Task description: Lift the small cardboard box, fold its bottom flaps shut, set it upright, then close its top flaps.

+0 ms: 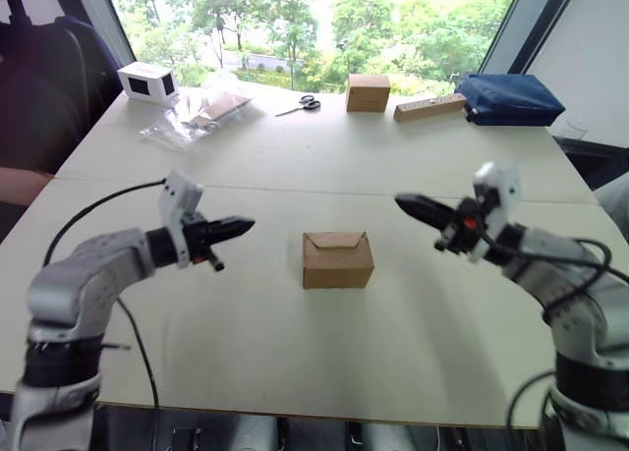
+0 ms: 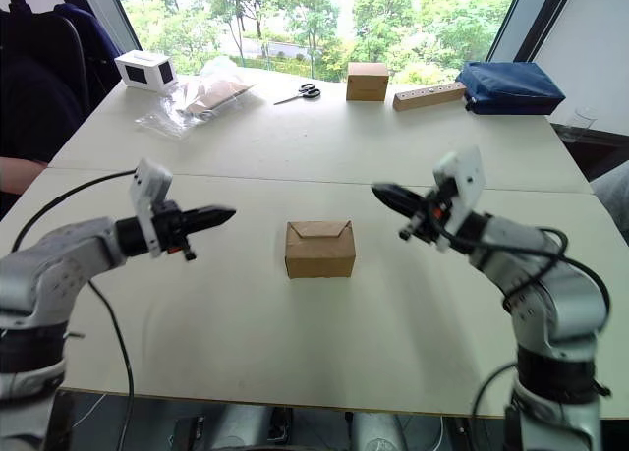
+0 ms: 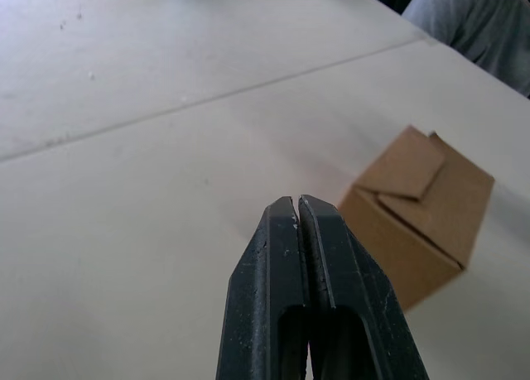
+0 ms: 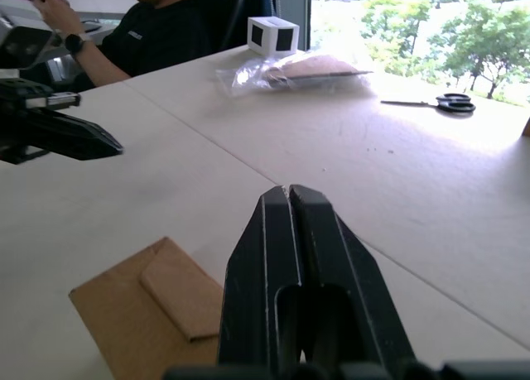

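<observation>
Small cardboard box sits upright on the near half of the white table, between the two grippers and touched by neither. Its top flaps lie folded down flat — the envelope-shaped one with slanted corners is on top, its point facing the robot. Left gripper hovers above the table off the box's left side, pointing toward it, its two black fingers pressed together with nothing between them. Right gripper hovers off the box's right side and a little farther back, aimed inward; its fingers are likewise pressed together and hold nothing. Far half of the table: a white box with a black window at the left corner, a clear plastic bag beside it, scissors, a squarer tan box, a long wooden block and a blue pouch toward the right. A seated person in a dark shirt is visible past the table's left edge in the right wrist view.
</observation>
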Action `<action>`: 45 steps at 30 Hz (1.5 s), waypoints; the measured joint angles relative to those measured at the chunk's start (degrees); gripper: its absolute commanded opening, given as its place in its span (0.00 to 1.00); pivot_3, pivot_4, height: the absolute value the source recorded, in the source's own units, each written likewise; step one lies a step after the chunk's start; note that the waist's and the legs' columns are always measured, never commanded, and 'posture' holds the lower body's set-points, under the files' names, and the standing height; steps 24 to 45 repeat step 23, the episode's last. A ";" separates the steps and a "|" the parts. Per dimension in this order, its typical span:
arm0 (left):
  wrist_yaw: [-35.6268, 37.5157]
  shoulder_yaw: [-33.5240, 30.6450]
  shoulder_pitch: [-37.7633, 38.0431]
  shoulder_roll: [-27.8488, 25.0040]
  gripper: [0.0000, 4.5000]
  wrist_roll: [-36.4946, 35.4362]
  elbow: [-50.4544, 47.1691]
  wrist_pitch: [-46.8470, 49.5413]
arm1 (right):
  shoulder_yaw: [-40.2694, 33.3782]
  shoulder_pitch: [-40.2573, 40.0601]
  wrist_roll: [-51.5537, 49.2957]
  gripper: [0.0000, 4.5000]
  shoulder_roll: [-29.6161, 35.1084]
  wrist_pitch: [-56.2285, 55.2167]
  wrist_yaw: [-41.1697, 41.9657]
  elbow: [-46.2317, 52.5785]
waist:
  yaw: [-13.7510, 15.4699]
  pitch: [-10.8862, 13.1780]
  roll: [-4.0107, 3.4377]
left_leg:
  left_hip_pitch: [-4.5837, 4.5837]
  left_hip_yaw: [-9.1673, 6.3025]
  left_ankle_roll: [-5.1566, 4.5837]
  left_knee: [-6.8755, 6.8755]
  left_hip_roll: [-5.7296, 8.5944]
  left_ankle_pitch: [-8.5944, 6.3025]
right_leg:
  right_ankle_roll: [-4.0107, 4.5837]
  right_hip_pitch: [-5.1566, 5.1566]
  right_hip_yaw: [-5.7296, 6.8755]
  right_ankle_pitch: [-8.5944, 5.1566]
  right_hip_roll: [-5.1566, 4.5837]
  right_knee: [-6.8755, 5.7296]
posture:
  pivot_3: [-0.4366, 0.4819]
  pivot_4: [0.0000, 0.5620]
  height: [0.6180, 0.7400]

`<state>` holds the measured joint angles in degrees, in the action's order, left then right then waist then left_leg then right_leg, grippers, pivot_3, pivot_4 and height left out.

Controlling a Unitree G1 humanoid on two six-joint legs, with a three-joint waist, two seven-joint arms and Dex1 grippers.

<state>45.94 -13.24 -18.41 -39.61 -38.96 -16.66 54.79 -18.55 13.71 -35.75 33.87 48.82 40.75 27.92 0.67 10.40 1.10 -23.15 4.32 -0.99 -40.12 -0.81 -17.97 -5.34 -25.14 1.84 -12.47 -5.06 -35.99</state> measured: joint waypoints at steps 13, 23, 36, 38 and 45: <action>8.01 3.25 18.78 -7.70 0.01 3.27 -8.22 -9.38 | -3.83 -25.40 -4.81 0.00 12.39 4.71 6.00 7.17 | -0.27 0.00 -0.03 | 0.71 0.11 -0.02 0.18 -0.14 -0.07 | 0.38 0.56 -0.05 -0.24 0.02 0.34 | 0.48 0.27 1.00; 5.32 2.62 24.03 -6.22 0.01 -1.62 -12.23 -6.58 | -3.40 -23.68 -4.94 0.00 12.35 2.92 4.45 6.55 | 0.04 0.00 -0.02 | 0.66 0.11 -0.08 0.22 -0.12 -0.10 | 0.39 0.60 -0.05 -0.22 -0.02 0.49 | 0.48 0.27 1.00; 5.32 2.62 24.03 -6.22 0.01 -1.62 -12.23 -6.58 | -3.40 -23.68 -4.94 0.00 12.35 2.92 4.45 6.55 | 0.04 0.00 -0.02 | 0.66 0.11 -0.08 0.22 -0.12 -0.10 | 0.39 0.60 -0.05 -0.22 -0.02 0.49 | 0.48 0.27 1.00; 5.32 2.62 24.03 -6.22 0.01 -1.62 -12.23 -6.58 | -3.40 -23.68 -4.94 0.00 12.35 2.92 4.45 6.55 | 0.04 0.00 -0.02 | 0.66 0.11 -0.08 0.22 -0.12 -0.10 | 0.39 0.60 -0.05 -0.22 -0.02 0.49 | 0.48 0.27 1.00; 5.32 2.62 24.03 -6.22 0.01 -1.62 -12.23 -6.58 | -3.40 -23.68 -4.94 0.00 12.35 2.92 4.45 6.55 | 0.04 0.00 -0.02 | 0.66 0.11 -0.08 0.22 -0.12 -0.10 | 0.39 0.60 -0.05 -0.22 -0.02 0.49 | 0.48 0.27 1.00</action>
